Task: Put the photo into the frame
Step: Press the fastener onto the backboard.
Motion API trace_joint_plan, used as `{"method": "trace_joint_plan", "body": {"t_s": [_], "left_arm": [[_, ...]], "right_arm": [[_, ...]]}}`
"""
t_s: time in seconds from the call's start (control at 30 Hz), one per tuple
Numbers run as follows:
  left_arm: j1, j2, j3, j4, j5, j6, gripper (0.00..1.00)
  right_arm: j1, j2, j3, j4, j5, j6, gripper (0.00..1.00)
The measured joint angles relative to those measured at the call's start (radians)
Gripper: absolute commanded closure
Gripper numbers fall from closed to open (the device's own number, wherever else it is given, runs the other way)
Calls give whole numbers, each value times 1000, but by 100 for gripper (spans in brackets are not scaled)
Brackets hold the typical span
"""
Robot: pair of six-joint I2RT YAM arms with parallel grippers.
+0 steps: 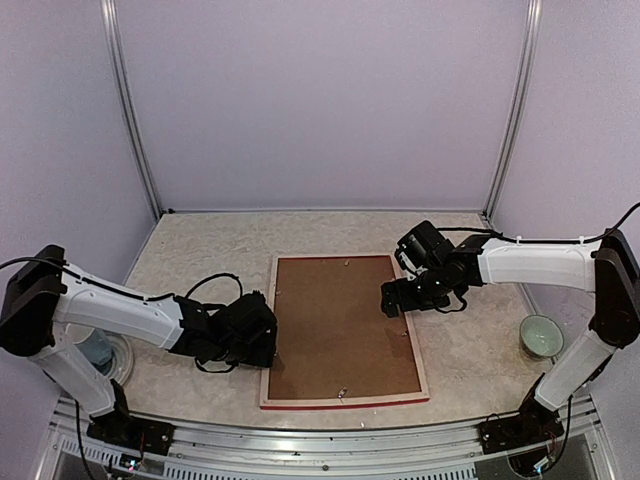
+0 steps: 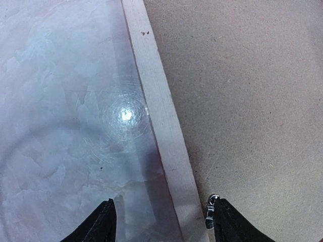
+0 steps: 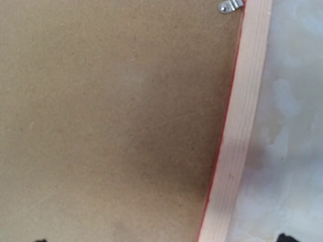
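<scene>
Frame (image 1: 268,335) face down at the worktop's (image 1: 200,260) front edge, backing board (image 1: 340,325) already in, photo unseen, presumably beneath; left hand (image 2: 161,222) and right hand (image 1: 393,298) spread, empty, over its side bars.

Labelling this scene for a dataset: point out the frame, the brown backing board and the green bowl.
frame (image 1: 345,401): top external view, near bar.
brown backing board (image 1: 340,325): top external view, its middle.
green bowl (image 1: 541,337): top external view, inner wall.
</scene>
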Motion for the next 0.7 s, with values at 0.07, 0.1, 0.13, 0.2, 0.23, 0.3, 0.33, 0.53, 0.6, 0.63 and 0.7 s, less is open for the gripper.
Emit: {"method": "trace_joint_plan", "body": {"t_s": [0.07,0.1,0.13,0.2,0.23,0.3,0.33,0.53,0.6,0.63,0.7], "left_arm": [[-1,0,0,-9,0,3,35],[-1,0,0,-12,0,4,35],[-2,0,0,-16,1,5,35],[-5,0,0,-19,1,6,35],[-6,0,0,-19,2,6,35],[-7,0,0,-20,5,7,36],[-7,0,0,-20,6,7,36],[-9,5,0,-20,21,11,37],[-11,10,1,-19,21,11,38],[-11,13,2,-20,21,11,39],[-11,19,9,-19,21,11,40]], "right_arm": [[0,0,0,0,0,0,1],[0,0,0,0,0,0,1],[0,0,0,0,0,0,1],[0,0,0,0,0,0,1],[0,0,0,0,0,-1,1],[0,0,0,0,0,-1,1],[0,0,0,0,0,-1,1],[0,0,0,0,0,-4,1],[0,0,0,0,0,-4,2],[0,0,0,0,0,-4,1],[0,0,1,0,0,-5,1]]}}
